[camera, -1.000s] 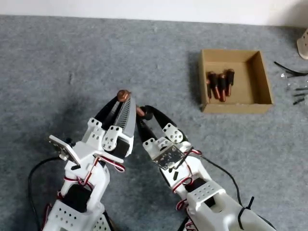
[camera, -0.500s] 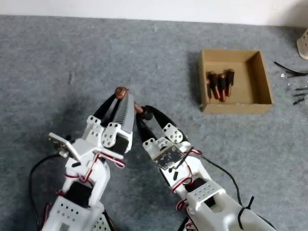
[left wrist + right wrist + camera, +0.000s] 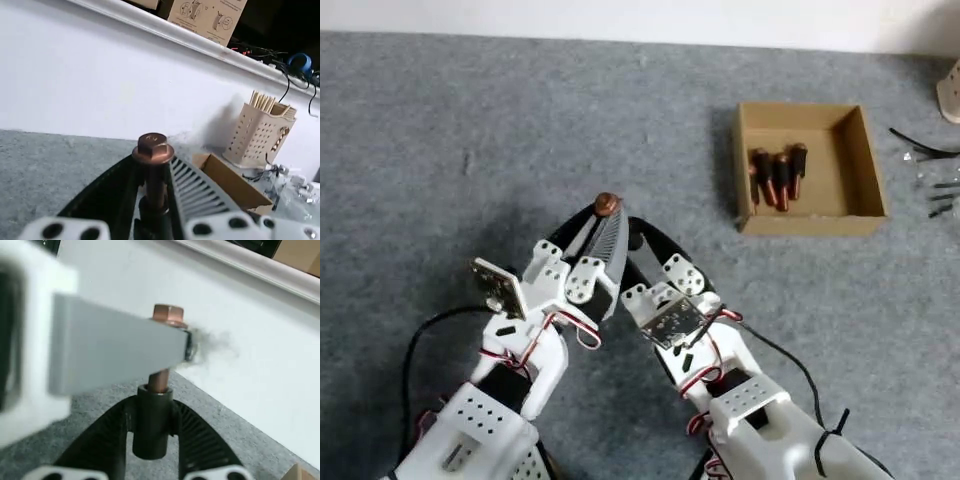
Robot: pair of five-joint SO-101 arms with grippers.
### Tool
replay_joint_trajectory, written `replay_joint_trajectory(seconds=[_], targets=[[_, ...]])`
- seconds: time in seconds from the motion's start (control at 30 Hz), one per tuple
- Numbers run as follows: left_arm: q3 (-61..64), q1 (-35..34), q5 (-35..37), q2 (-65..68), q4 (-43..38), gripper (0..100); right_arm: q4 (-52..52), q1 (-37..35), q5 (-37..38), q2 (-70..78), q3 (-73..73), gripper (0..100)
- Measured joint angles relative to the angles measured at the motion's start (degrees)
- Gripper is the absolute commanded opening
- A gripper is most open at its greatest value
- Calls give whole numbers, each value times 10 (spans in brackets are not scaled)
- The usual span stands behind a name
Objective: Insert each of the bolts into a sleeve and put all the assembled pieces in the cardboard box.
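Bolt [image 3: 153,150], copper with its hex head up, stands upright in the left claw [image 3: 153,172], whose fingers press against the shank from both sides. Its lower end meets the top of the dark sleeve [image 3: 151,422], which the right claw [image 3: 151,437] clamps just beneath (the two claws come tip to tip over the grey desk [image 3: 470,130]). Well apart, to the right in the high view, the cardboard box [image 3: 810,218] sits on the desk with several assembled pieces [image 3: 775,175] lying side by side inside.
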Motion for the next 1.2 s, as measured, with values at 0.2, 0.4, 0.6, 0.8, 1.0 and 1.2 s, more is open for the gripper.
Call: replay_joint_trajectory(seconds=[0.2, 0.4, 0.6, 0.8, 1.0, 1.2], targets=[[0, 17, -5, -1, 68, 27, 0, 0, 0, 0, 0, 5], [0, 14, -6, -1, 86, 332, 1, 5, 0, 0, 0, 5], [0, 3, 25, 0, 141, 389, 1, 11, 2, 0, 0, 5], [-7, -92, 115, 8, 143, 389, 0, 28, 2, -1, 0, 5], [-7, -119, 150, 8, 143, 389, 0, 30, 2, -1, 0, 5], [-7, -126, 149, 8, 143, 389, 0, 30, 2, -1, 0, 5]])
